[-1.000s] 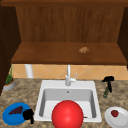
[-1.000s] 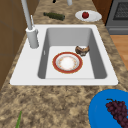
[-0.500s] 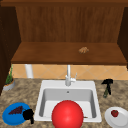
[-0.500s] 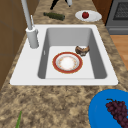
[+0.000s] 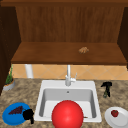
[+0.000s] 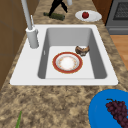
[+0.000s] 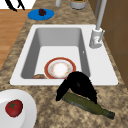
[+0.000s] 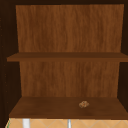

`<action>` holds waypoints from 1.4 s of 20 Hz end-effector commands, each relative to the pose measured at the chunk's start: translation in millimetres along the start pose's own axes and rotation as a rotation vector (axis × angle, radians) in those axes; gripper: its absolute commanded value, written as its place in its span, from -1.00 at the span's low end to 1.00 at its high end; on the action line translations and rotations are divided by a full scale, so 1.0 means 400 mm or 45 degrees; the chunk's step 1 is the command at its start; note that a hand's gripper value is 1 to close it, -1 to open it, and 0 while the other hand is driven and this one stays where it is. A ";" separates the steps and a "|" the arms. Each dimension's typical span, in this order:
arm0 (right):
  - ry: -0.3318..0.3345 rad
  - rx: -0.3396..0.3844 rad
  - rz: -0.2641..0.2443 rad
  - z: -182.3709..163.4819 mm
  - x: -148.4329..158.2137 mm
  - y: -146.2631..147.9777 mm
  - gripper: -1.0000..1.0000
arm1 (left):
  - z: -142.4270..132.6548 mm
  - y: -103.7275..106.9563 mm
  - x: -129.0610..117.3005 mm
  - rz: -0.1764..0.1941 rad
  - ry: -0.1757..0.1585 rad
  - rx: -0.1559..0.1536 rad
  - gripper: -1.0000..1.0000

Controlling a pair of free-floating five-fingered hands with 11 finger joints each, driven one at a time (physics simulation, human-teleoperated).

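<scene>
1. the right hand (image 7: 78, 86) is hovering over a dark green bottle (image 7: 87, 105) that is lying flat on the counter (image 7: 57, 115), just past the sink's right rim; its fingers are arching down around the bottle's near end, seemingly closing on it, though i cannot tell whether they are gripping yet.
2. in the front view the right hand (image 5: 106, 86) is standing palm down with fingers pointing at the counter, and the bottle (image 5: 106, 94) is sitting under it near the counter's right edge.
3. the left hand (image 5: 28, 115) is hanging at the front left corner of the counter, clear of the blue plate (image 5: 10, 117); its fingers are looking curled with nothing in them.
4. grapes (image 6: 117, 111) are lying on the blue plate, probably set out as a serving.
5. a tomato (image 7: 13, 108) is resting on a white plate (image 7: 26, 115) at the counter's front right corner, near the bottle.
6. a red-rimmed plate (image 6: 67, 63) is lying flat on the sink (image 6: 100, 80) floor, and a small brown lump (image 6: 82, 50) is sitting beside it.
7. a small brown lump (image 8: 84, 104) is sitting toward the right of the lower shelf (image 8: 50, 108).
</scene>
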 end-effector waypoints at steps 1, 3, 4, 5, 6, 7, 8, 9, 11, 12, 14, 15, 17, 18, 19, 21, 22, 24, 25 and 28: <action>-0.047 0.023 0.138 -0.061 -0.009 0.032 -1.00 | 0.000 0.000 0.000 0.000 0.000 0.000 0.00; -0.070 -0.041 0.189 -0.077 -0.008 0.050 -1.00 | 0.000 0.000 0.000 0.000 0.000 0.000 0.00; -0.110 -0.063 0.187 -0.074 -0.005 0.058 -1.00 | 0.000 0.000 0.000 0.000 0.000 0.000 0.00; -0.151 -0.086 0.192 -0.079 -0.002 0.065 -1.00 | 0.000 0.000 0.000 0.000 0.000 0.000 0.00; -0.186 -0.110 0.199 -0.086 0.001 0.071 -1.00 | 0.000 0.000 0.000 0.000 0.000 0.000 0.00; -0.221 -0.130 0.205 -0.094 0.003 0.077 -1.00 | 0.000 0.000 0.000 0.000 0.000 0.000 0.00; -0.249 -0.142 0.206 -0.102 0.004 0.083 -1.00 | 0.000 0.000 0.000 0.000 0.000 0.000 0.00; -0.284 -0.156 0.205 -0.110 0.003 0.091 -1.00 | 0.000 0.000 0.000 0.000 0.000 0.000 0.00; -0.318 -0.219 0.256 -0.122 0.018 0.114 1.00 | 0.000 0.000 0.000 0.000 0.000 0.000 0.00; -0.319 -0.284 0.319 -0.132 0.034 0.113 1.00 | 0.000 0.000 0.000 0.000 0.000 0.000 0.00; -0.315 -0.347 0.346 -0.118 0.035 0.117 1.00 | 0.000 0.000 0.000 0.000 0.000 0.000 0.00; -0.330 -0.380 0.331 -0.107 0.037 0.120 1.00 | 0.000 0.000 0.000 0.000 0.000 0.000 0.00; -0.326 -0.467 0.314 -0.088 0.024 0.132 1.00 | 0.000 0.000 0.000 0.000 0.000 0.000 0.00; -0.314 -0.524 0.310 -0.077 0.020 0.138 1.00 | 0.000 0.000 0.000 0.000 0.000 0.000 0.00; -0.314 -0.553 0.307 -0.077 0.023 0.137 1.00 | 0.000 0.000 0.000 0.000 0.000 0.000 0.00; -0.273 -0.569 0.284 -0.087 0.026 0.127 1.00 | 0.000 0.000 0.000 0.000 0.000 0.000 0.00; -0.256 -0.562 0.266 -0.091 0.030 0.121 1.00 | 0.000 0.000 0.000 0.000 0.000 0.000 0.00; -0.228 -0.621 0.199 -0.090 0.041 0.103 1.00 | 0.000 0.000 0.000 0.000 0.000 0.000 0.00; -0.217 -0.650 0.190 -0.051 0.034 0.072 1.00 | 0.000 0.000 0.000 0.000 0.000 0.000 0.00; -0.189 -0.615 0.164 -0.003 0.062 0.032 1.00 | 0.000 0.000 0.000 0.000 0.000 0.000 0.00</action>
